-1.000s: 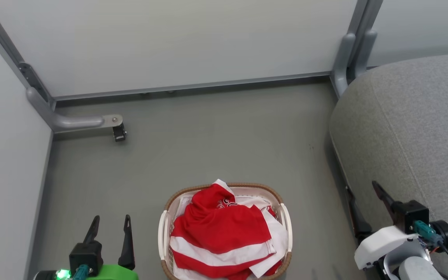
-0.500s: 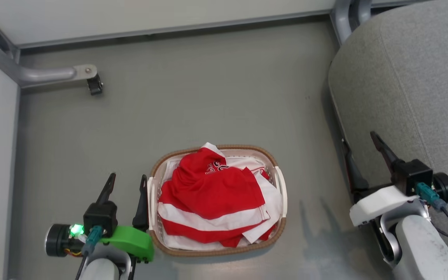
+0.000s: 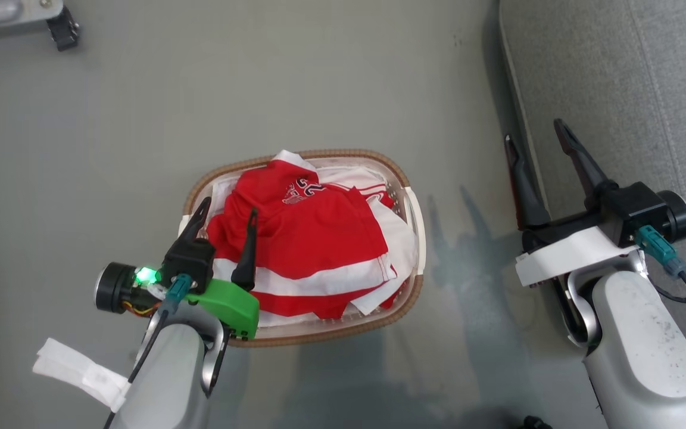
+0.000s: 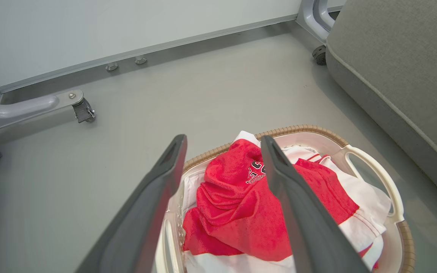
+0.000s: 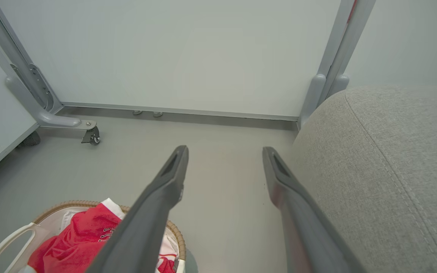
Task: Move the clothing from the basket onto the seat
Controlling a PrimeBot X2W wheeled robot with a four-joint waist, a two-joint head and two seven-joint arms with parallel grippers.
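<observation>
The basket [image 3: 343, 156], white with a brown rim, stands on the grey floor and holds the clothing [image 3: 313, 238], a red and white heap with a lettered jersey on top. My left gripper [image 3: 230, 207] hovers open over the basket's left side, fingers straddling the red cloth without touching it. In the left wrist view the left gripper [image 4: 223, 138] points at the clothing [image 4: 241, 212] and the basket [image 4: 305, 129]. My right gripper [image 3: 533, 132] is open and empty beside the edge of the seat [image 3: 646, 89]. The right wrist view shows the right gripper [image 5: 225, 148], seat [image 5: 385, 159] and basket [image 5: 63, 204].
A grey partition leg with a caster [image 3: 63, 33] sits at the far left, the same caster [image 4: 82, 110] near the pale wall panel [image 5: 188, 57]. Open floor [image 3: 319, 77] lies between the basket, wall and seat. A white tape tag [image 3: 78, 372] hangs from my left forearm.
The head camera has tilted down, so the whole picture shifted. My left gripper has moved from beside the basket to above its left side. Both grippers stay open.
</observation>
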